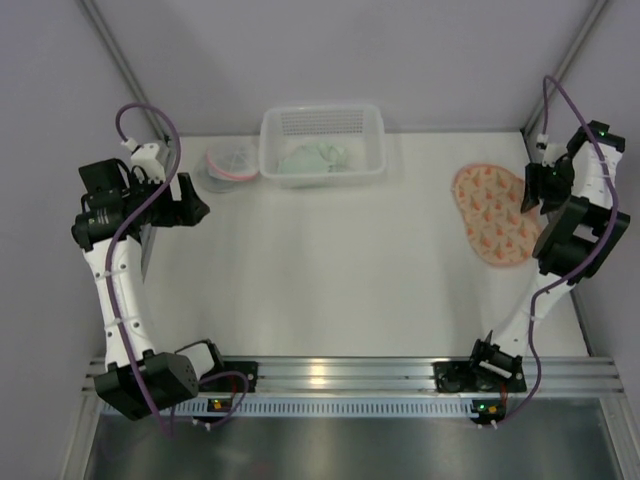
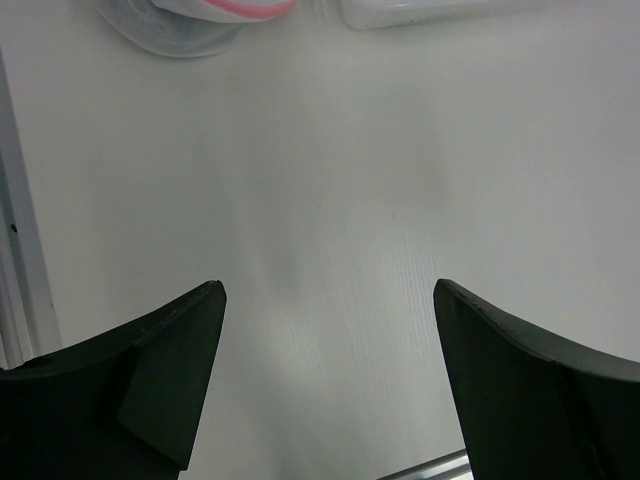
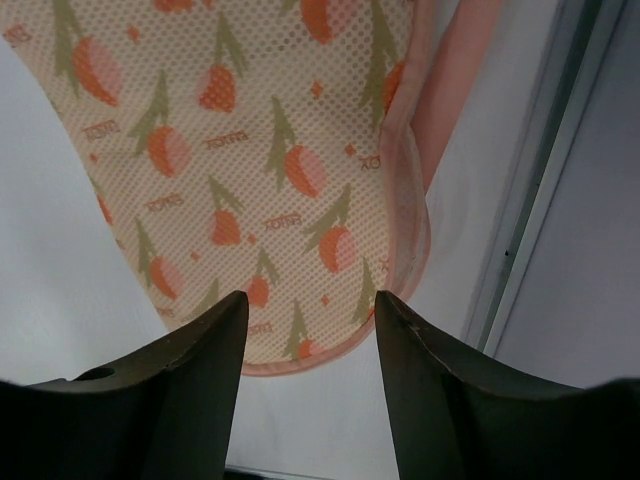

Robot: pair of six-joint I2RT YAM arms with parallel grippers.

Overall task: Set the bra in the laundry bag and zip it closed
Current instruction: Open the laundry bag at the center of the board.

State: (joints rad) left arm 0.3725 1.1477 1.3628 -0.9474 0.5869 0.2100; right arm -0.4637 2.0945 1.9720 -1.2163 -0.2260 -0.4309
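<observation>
Laundry bag (image 1: pixel 495 215), peach mesh with orange tulips, lies flat; left tool (image 2: pixel 328 290) and right tool (image 3: pixel 310 297) gape empty.

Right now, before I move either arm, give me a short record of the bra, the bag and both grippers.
bra: pale green, in the clear basket, far edge
laundry bag: flat on the table, right side
left gripper: open, over bare table
right gripper: open, over the bag's edge
</observation>
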